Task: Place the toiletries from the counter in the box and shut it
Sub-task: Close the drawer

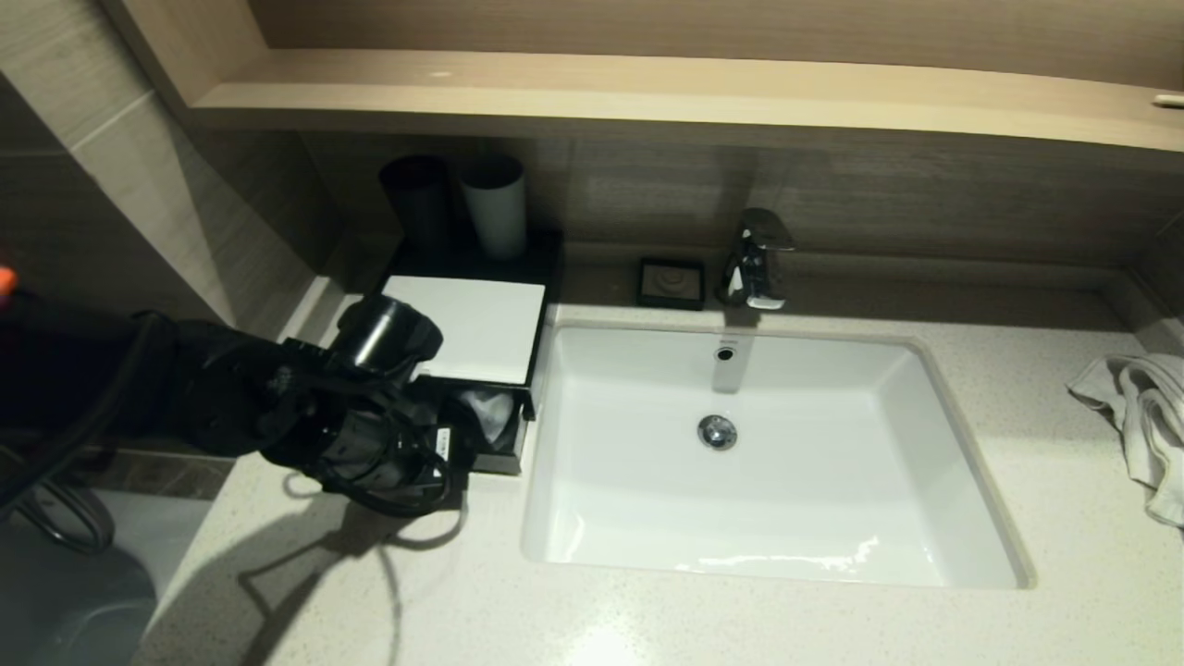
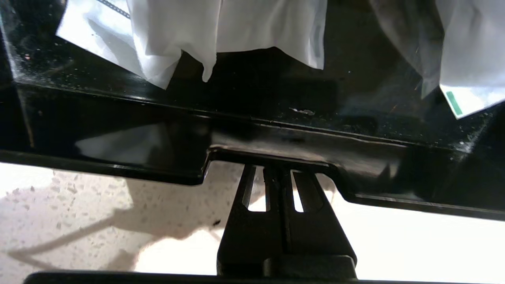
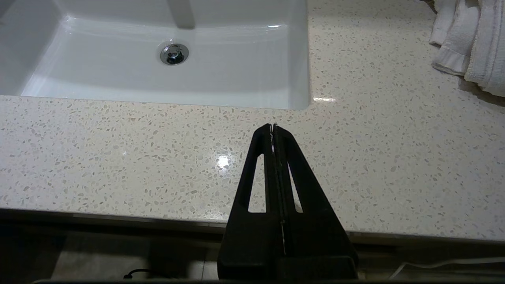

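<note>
The low black rectangular box [image 1: 481,314] with its flat white panel [image 1: 476,326] sits in the left-centre of the head view, on the pale beige speckled stone counter [image 1: 647,620], just left of the white rectangular basin [image 1: 777,453]. Its shallow black drawer [image 1: 499,430] stands pulled out below the panel, toward the lower edge of the frame, and translucent white plastic packets [image 1: 490,407] lie inside it. In the left wrist view those packets [image 2: 221,31] spread across the top of the frame on the drawer's glossy black floor; 1 at the upper right shows a small green label [image 2: 453,103].

The left gripper [image 1: 453,444] is at the drawer's front, in the left-centre of the head view. In the left wrist view its 2 black fingers [image 2: 303,189] are pressed together with nothing between them, their tips in the notch of the drawer's front lip [image 2: 272,154].

The right gripper [image 3: 273,127] appears only in the right wrist view, low-centre, parked above the counter's near edge with its fingers closed flat against each other and nothing held.

Behind the box, upper left of the head view, stand a black cylindrical cup [image 1: 416,199] and a white cylindrical cup [image 1: 497,205]. A small black square soap dish [image 1: 672,282] sits beside the chrome tap [image 1: 758,259], and a crumpled white cloth towel [image 1: 1142,416] lies at the right edge.
</note>
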Tool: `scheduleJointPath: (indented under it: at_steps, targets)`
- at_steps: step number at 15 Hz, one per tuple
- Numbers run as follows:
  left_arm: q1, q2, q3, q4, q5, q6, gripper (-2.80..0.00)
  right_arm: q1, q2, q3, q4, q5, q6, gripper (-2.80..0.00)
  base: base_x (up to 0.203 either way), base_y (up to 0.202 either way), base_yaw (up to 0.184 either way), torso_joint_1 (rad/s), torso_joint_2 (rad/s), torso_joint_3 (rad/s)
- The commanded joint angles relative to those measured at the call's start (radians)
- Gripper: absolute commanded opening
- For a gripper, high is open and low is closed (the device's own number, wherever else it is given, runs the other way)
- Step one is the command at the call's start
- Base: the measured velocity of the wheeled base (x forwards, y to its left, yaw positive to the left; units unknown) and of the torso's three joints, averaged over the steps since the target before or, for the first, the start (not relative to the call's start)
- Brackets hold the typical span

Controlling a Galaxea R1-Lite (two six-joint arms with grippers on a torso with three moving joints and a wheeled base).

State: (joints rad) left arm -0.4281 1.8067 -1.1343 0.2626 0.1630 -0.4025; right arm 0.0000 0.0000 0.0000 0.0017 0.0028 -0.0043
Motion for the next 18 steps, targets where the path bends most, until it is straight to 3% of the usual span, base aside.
scheduleJointPath:
  at_steps: [1, 18]
  targets:
    - [0.000, 0.016, -0.013, 0.000, 0.001, -0.003, -2.80, 0.000, 0.000, 0.000, 0.000, 0.000, 0.000, -2.80, 0.000, 0.000, 0.000, 0.000, 0.00, 0.000]
    - [0.022, 0.053, -0.130, -0.003, 0.001, -0.004, -2.80, 0.000, 0.000, 0.000, 0.000, 0.000, 0.000, -2.80, 0.000, 0.000, 0.000, 0.000, 0.00, 0.000]
